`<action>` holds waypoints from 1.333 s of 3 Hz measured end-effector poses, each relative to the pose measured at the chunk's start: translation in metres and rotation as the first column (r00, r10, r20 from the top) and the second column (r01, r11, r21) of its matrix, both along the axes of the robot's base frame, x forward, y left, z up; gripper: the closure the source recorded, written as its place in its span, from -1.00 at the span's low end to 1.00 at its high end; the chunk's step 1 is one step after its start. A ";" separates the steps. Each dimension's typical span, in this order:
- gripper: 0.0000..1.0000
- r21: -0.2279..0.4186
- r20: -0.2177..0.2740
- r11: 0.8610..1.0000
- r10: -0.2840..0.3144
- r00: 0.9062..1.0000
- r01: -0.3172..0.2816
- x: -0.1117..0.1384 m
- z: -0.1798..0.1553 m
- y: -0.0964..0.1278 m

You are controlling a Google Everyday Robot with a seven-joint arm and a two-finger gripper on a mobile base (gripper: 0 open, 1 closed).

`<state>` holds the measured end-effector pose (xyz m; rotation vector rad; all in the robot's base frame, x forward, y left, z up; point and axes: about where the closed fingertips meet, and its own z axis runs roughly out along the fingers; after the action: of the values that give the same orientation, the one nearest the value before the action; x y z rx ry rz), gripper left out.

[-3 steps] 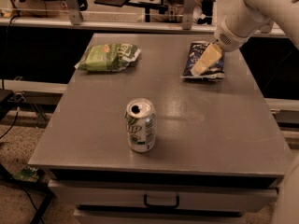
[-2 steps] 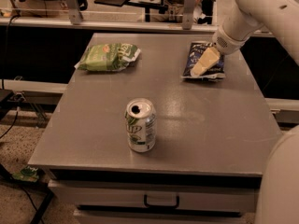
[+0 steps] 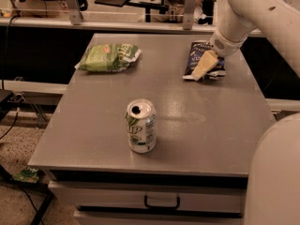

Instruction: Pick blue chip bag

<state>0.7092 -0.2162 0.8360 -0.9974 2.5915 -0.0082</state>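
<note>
Down a little since before, my gripper (image 3: 200, 73) touches the blue chip bag (image 3: 198, 53), far right on the table (image 3: 197, 130), open or closed I cannot tell

White arm (image 3: 253, 13): smooth rounded casing, two small dark holes near the top. White wrist (image 3: 221, 43). Cream, tapered gripper (image 3: 202, 70), over the blue bag (image 3: 198, 53). Rounded white body panel (image 3: 276, 172) at lower right.

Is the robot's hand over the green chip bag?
No, the gripper is at the blue chip bag on the right, and the green chip bag lies apart on the left.
</note>
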 end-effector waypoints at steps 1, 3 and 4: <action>-0.08 0.003 -0.015 1.000 -0.001 1.000 0.001 -0.003 0.004 0.002; 0.98 0.040 0.053 0.998 0.049 0.997 -0.051 -0.018 0.041 0.016; 1.00 0.046 0.091 0.995 0.085 0.992 -0.089 -0.026 0.065 0.024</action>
<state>0.6836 -0.1919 0.9012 -1.0663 2.4539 0.0336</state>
